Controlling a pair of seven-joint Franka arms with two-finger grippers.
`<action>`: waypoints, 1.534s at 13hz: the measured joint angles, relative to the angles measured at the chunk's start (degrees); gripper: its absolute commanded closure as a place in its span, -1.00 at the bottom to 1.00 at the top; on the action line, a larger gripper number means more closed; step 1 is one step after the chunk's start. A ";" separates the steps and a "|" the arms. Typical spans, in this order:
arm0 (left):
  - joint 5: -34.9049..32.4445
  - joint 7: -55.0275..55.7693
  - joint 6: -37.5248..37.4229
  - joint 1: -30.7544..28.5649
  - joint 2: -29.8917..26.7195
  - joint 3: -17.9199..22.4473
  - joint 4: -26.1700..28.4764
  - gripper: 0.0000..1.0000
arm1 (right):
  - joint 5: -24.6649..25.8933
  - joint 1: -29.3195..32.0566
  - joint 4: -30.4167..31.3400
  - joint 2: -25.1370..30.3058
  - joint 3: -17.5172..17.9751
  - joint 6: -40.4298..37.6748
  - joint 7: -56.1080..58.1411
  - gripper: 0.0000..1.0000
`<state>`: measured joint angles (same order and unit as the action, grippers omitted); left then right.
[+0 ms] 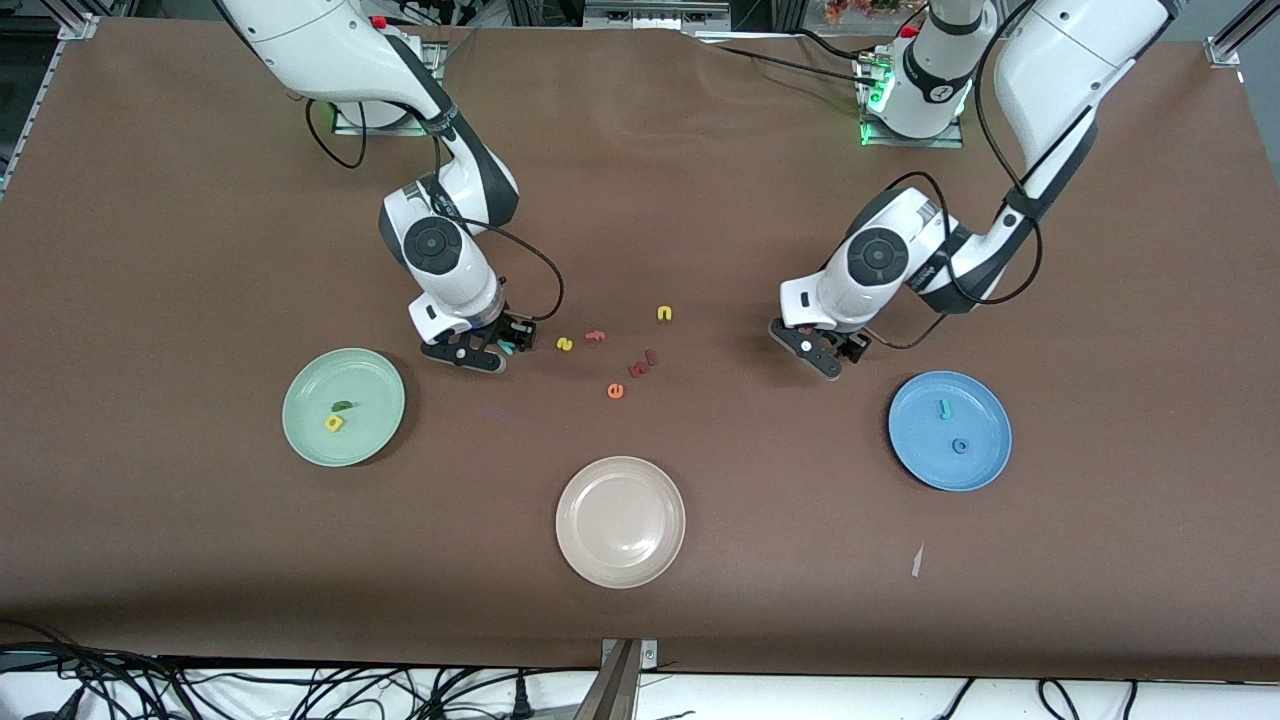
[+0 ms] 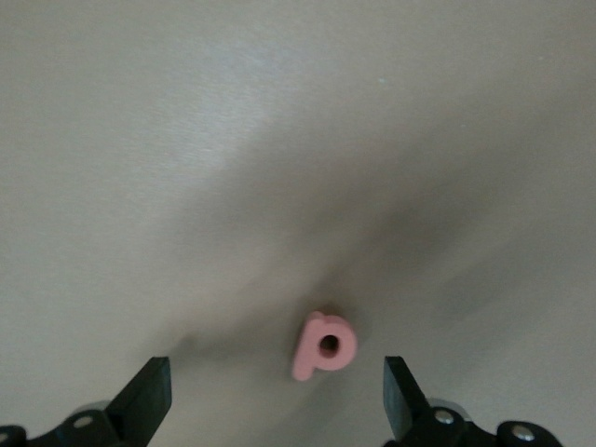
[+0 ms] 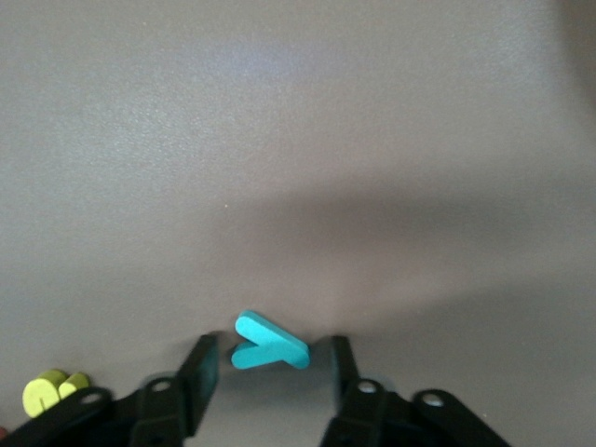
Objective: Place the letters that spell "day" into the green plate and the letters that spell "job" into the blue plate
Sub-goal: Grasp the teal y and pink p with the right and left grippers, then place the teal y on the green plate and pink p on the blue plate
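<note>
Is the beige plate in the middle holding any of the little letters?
No, the beige plate shows only its bare surface in the front view, while letters lie in the green plate and the blue plate.

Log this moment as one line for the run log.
right gripper: fingers closing around y | left gripper: open over b | green plate: d, a | blue plate: j, o

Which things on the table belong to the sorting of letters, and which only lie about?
Belonging to the job: green plate, yellow d, green a, teal y, blue plate, teal j, blue o, salmon b.

Lying about: beige plate, yellow n, second yellow letter, orange f, orange e, two red letters.
</note>
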<state>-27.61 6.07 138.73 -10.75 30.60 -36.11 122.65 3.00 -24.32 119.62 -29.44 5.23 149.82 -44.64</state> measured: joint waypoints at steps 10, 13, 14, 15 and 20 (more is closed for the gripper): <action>-7.91 3.06 2.87 0.72 2.31 0.24 0.67 0.89 | 0.58 -0.51 0.02 0.06 -0.28 0.03 0.00 0.44; -7.91 3.08 2.88 0.73 2.05 -0.12 0.45 1.00 | 0.65 -0.57 -0.01 0.12 -0.42 0.09 0.90 0.44; -7.93 3.09 2.88 0.67 2.05 -0.03 0.27 1.00 | 0.68 -0.62 -0.13 0.37 -0.87 0.14 2.51 0.43; -8.03 3.09 2.88 0.47 2.01 0.05 -0.10 1.00 | 0.71 -0.60 -0.37 0.94 -1.71 -0.34 4.77 0.44; -8.29 -2.35 -4.19 -0.56 -1.51 0.11 -4.28 1.00 | 0.74 6.64 -1.34 7.78 -4.34 -7.31 24.86 0.42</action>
<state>-35.90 3.72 134.55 -11.31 29.09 -35.99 118.37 3.74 -17.68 118.29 -21.66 0.89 142.51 -19.77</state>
